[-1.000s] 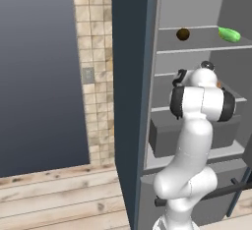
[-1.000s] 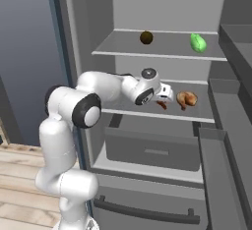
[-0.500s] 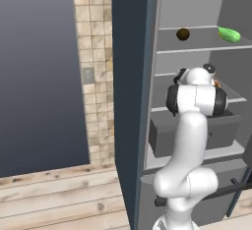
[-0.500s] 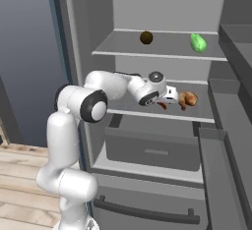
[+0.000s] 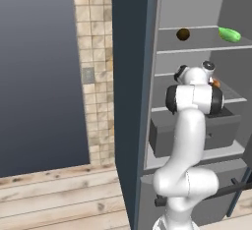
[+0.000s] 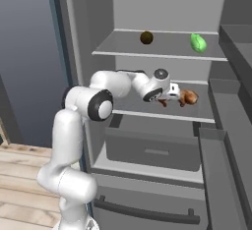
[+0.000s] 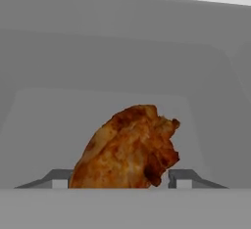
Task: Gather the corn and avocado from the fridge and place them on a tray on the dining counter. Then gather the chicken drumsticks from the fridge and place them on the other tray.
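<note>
The gripper (image 6: pixel 173 96) reached into the fridge (image 6: pixel 162 17) at the middle shelf (image 6: pixel 147 113). Its fingers (image 7: pixel 184 178) stood either side of a chicken drumstick (image 7: pixel 130 149); whether they gripped it could not be told. An avocado (image 6: pixel 146 38) lay on the shelf above.

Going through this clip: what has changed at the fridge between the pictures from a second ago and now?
The gripper has pushed further along the middle shelf towards the chicken drumstick, which now sits between its fingers in the hand view. Whether it is gripped yet cannot be told. The drumstick itself has moved slightly. On the upper shelf, the dark avocado and the green item lie as before, and the base has stayed put.
</note>
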Controlling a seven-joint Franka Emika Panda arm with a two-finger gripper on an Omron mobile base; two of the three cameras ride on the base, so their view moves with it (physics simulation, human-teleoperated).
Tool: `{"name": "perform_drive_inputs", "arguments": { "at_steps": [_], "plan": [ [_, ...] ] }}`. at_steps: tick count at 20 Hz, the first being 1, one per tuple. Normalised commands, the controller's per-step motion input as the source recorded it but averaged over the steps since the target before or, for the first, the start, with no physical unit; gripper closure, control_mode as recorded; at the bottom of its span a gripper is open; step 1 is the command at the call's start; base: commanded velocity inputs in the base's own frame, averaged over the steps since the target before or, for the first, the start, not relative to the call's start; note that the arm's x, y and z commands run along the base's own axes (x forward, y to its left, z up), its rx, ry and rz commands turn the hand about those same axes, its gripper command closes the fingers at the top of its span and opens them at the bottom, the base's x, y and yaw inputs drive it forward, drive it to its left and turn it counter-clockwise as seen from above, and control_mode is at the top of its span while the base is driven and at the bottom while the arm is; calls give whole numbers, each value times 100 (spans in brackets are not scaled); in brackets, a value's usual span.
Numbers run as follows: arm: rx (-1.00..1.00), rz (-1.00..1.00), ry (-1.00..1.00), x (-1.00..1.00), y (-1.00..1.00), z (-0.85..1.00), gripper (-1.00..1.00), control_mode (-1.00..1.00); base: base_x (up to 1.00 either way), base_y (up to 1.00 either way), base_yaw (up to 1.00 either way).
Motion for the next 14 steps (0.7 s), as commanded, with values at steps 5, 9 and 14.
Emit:
{"name": "perform_drive_inputs", "arguments": {
  "at_steps": [5,9,14],
  "plan": [
    [-3,5,-4,-51,30,-27,100,-100,0,0,0],
    [0,1,-9,-66,30,-9,100,-100,0,0,0],
    [0,-1,-14,-77,19,26,100,-100,0,0,0]
  ]
}}
